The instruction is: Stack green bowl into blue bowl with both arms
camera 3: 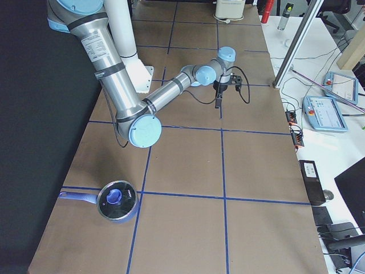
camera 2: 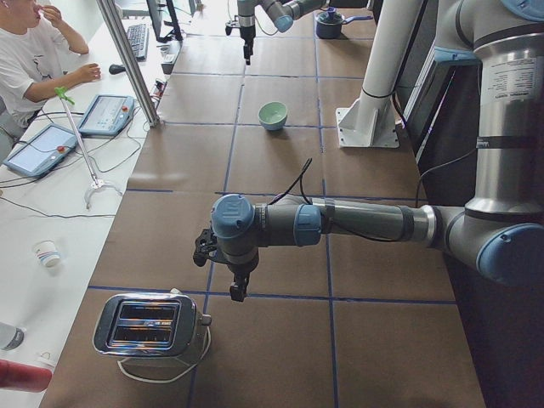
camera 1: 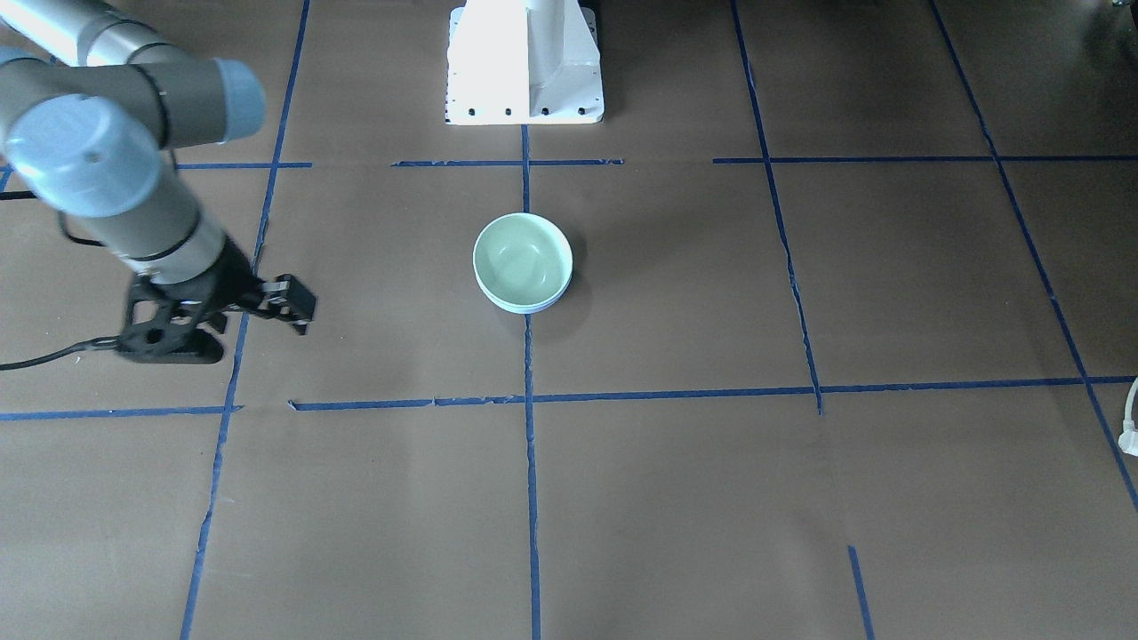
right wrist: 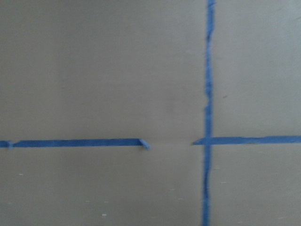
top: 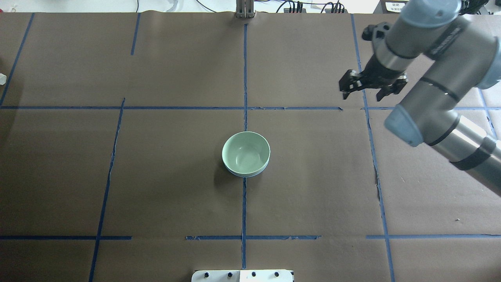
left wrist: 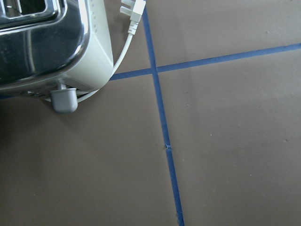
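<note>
Brown paper table [top: 156,176], taped into blue squares, with the stacking job looking complete. The right arm [top: 438,90] reaches in from the edge and hangs above the surface, well apart from the crockery. The left arm [camera 2: 365,223] stretches out over the far end of the table near a chrome toaster [camera 2: 149,327], which sits at about eight o'clock from its tool in the left side view.

At the table's middle, on the centre tape line, the green bowl [top: 245,152] sits upright inside the blue bowl [top: 245,175], of which only a thin crescent of rim shows at six o'clock.

The right gripper [top: 370,89] stands at about two o'clock from the pair in the overhead view, its fingers spread and holding nothing. The left gripper [camera 2: 236,285] points down at bare paper; only the side view shows it, so whether it is spread or closed cannot be told.

By the look of things, the nesting step is finished and the arms are in the clearing-away phase. What remains seems to call only for both arms to pull back to rest without brushing the pair
</note>
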`<control>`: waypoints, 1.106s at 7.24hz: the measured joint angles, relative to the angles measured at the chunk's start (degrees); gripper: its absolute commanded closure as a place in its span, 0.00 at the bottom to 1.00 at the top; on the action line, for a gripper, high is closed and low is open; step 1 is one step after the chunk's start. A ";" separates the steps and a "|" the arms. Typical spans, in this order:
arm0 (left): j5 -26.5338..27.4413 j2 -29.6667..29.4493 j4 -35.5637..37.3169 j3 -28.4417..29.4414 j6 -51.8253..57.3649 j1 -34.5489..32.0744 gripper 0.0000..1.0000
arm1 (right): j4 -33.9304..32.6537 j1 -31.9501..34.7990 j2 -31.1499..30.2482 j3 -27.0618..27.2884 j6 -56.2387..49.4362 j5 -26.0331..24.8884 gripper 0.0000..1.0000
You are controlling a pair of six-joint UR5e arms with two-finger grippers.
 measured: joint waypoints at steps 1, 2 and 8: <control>0.09 -0.02 -0.03 -0.07 -0.44 0.28 0.00 | -0.15 6.05 -4.68 -0.02 -10.98 2.66 0.00; 0.17 -0.06 -0.19 -0.08 -0.53 0.41 0.00 | -0.20 11.57 -9.69 -0.15 -21.80 4.11 0.00; 0.22 0.12 -0.39 0.13 -0.16 0.46 0.00 | 0.07 31.62 -32.86 0.19 -48.95 4.72 0.00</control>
